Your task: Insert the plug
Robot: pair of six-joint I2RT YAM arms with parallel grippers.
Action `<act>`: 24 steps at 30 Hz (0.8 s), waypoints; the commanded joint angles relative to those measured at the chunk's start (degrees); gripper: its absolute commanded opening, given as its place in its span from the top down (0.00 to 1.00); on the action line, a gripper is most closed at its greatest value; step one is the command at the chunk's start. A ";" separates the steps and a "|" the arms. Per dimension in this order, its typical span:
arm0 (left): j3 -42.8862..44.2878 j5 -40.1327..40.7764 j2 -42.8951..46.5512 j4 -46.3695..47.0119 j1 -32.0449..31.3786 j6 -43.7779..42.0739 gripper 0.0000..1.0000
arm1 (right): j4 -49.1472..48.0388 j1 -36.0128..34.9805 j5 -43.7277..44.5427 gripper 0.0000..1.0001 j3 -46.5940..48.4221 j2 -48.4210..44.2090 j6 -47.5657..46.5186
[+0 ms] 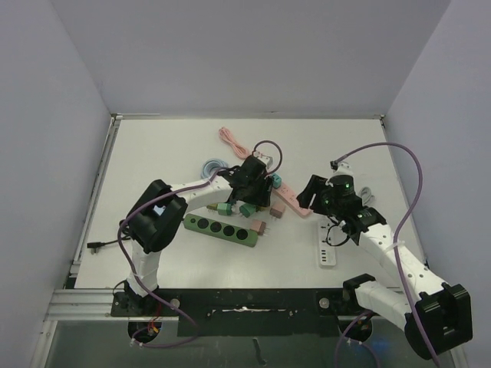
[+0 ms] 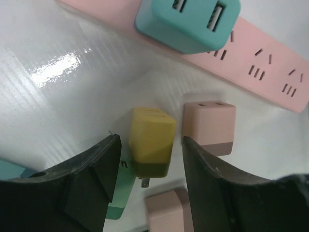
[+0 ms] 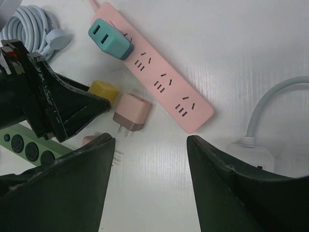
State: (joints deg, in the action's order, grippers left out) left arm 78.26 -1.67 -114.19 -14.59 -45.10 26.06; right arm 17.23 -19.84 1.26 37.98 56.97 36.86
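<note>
A yellow plug lies on the white table, prongs toward the camera, between the fingers of my left gripper. The jaws stand on either side of it with a narrow gap on each side, so the gripper is open. In the right wrist view the yellow plug shows beside the left gripper's black finger. A pink power strip lies close by with a teal adapter plugged into its end. My right gripper hangs open over bare table just below that strip. From above, the left gripper and right gripper flank the pink strip.
A pink plug lies right of the yellow one, another pink plug lies nearer the camera, and a green plug lies under the left finger. A green power strip and a white power strip lie nearer the arm bases. A coiled white cable sits behind.
</note>
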 commanded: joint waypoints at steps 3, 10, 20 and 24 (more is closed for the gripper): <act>0.88 0.09 0.56 -0.21 0.19 -1.10 0.49 | -2.61 0.43 -1.38 0.39 -0.67 0.57 1.03; -0.16 -0.76 0.26 1.67 0.19 -2.86 0.68 | -3.70 0.56 -2.73 0.39 -1.47 0.08 0.78; -2.63 -15.44 11.64 5.20 2.01 -7.33 0.84 | -11.67 0.90 -22.91 0.40 -1.92 -4.71 -11.72; -5.63 -32.90 17.63 6.71 4.20 -10.23 0.84 | -12.49 0.89 -35.12 0.39 -0.01 -6.93 -17.55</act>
State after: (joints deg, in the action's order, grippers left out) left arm 73.52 -16.08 -105.73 -13.80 -43.11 20.03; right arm 10.44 -19.14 -19.11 35.46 52.88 27.14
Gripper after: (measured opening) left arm 0.319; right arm 0.607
